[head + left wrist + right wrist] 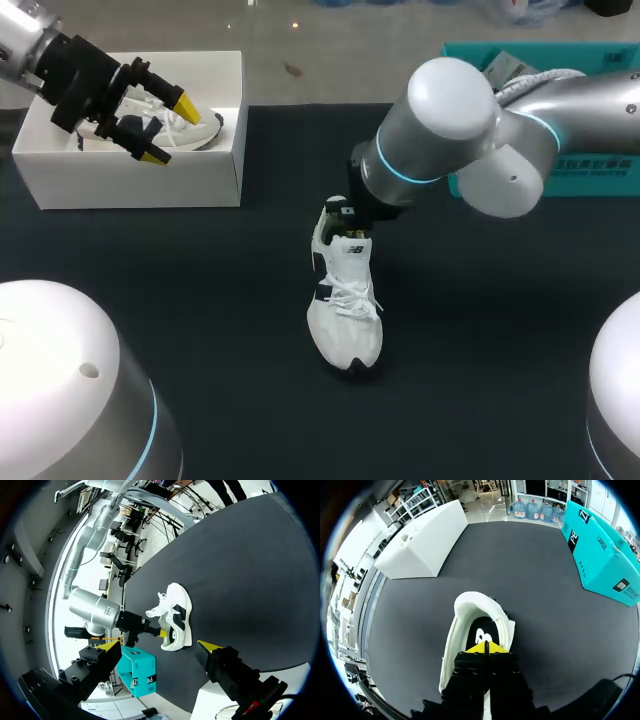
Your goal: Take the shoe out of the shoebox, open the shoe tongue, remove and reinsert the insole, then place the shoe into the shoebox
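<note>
A white shoe (345,310) with dark side marks stands upright on the black table (480,330), toe toward me. My right gripper (345,222) is at its heel end. In the right wrist view that gripper (485,648) is shut, its yellow tips together inside the shoe's opening, over the black insole (479,632); whether it pinches anything I cannot tell. The white shoebox (130,180) stands at the back left with a second shoe (200,128) in it. My left gripper (168,128) hangs open above the box, holding nothing. From the left wrist view, the shoe (179,612) lies far ahead.
A teal cardboard box (590,165) lies at the back right behind my right arm; it also shows in the right wrist view (600,545). The shoebox (425,540) stands well ahead of the right gripper.
</note>
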`<state>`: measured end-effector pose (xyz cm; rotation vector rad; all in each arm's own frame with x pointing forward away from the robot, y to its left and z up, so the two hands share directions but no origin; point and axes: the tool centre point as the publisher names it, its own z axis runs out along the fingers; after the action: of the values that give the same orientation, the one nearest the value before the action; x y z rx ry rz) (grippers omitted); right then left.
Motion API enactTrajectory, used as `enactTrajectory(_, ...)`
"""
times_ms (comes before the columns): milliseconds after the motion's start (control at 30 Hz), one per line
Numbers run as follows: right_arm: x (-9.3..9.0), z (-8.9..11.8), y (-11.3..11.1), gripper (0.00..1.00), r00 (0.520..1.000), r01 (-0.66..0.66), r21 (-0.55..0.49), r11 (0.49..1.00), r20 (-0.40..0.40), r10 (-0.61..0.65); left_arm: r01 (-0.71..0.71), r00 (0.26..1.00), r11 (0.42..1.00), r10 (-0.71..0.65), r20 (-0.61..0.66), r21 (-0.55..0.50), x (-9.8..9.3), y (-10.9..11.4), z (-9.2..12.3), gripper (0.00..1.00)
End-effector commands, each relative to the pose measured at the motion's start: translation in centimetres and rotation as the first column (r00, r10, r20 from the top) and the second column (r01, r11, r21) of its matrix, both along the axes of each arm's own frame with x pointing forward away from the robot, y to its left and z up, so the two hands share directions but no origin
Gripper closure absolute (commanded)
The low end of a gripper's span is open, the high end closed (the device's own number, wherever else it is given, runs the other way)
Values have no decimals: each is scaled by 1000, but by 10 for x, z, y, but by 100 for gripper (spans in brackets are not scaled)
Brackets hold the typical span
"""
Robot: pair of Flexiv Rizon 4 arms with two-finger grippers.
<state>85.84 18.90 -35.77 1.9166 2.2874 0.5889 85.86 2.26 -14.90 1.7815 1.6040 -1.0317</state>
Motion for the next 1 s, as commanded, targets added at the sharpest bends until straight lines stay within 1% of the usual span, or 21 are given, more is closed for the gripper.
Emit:
enactTrajectory(33, 2, -16, 11, 100, 999, 46, -113, 993, 11, -45, 1, 1000, 1000, -1, 0, 4, 0, 0, 1, 0)
enactTrajectory(200, 2, -30, 12, 100, 999, 51, -133, 990, -5, -52, 1, 1000, 1000, -1, 0, 4, 0, 0, 1, 0)
enactTrajectory(333, 5, -42, 11, 100, 998, 65, -163, 984, -8, -67, 1, 1000, 1000, -1, 0, 4, 0, 0, 1, 0)
enactTrajectory(467, 5, -50, 11, 100, 997, 61, -166, 984, -28, -67, 1, 1000, 1000, -1, 0, 4, 0, 0, 1, 0)
enactTrajectory(633, 4, -57, 18, 100, 997, 45, -154, 987, -58, -55, 1, 1000, 1000, -1, 0, 4, 0, 0, 1, 0)
enactTrajectory(700, 2, -55, 21, 100, 997, 39, -128, 991, -68, -48, 1, 1000, 1000, -1, 0, 4, 0, 0, 1, 0)
enactTrajectory(800, 1, -48, 23, 100, 997, 34, -109, 993, -72, -42, 1, 1000, 1000, -1, 0, 4, 0, 0, 1, 0)
enactTrajectory(933, -1, -29, 16, 100, 997, 35, -136, 990, -69, -45, 1, 1000, 1000, -1, 0, 4, 0, 0, 1, 0)
enactTrajectory(1000, -2, -20, 11, 100, 996, 34, -165, 986, -73, -47, 1, 1000, 1000, -1, 0, 4, 0, 0, 1, 0)
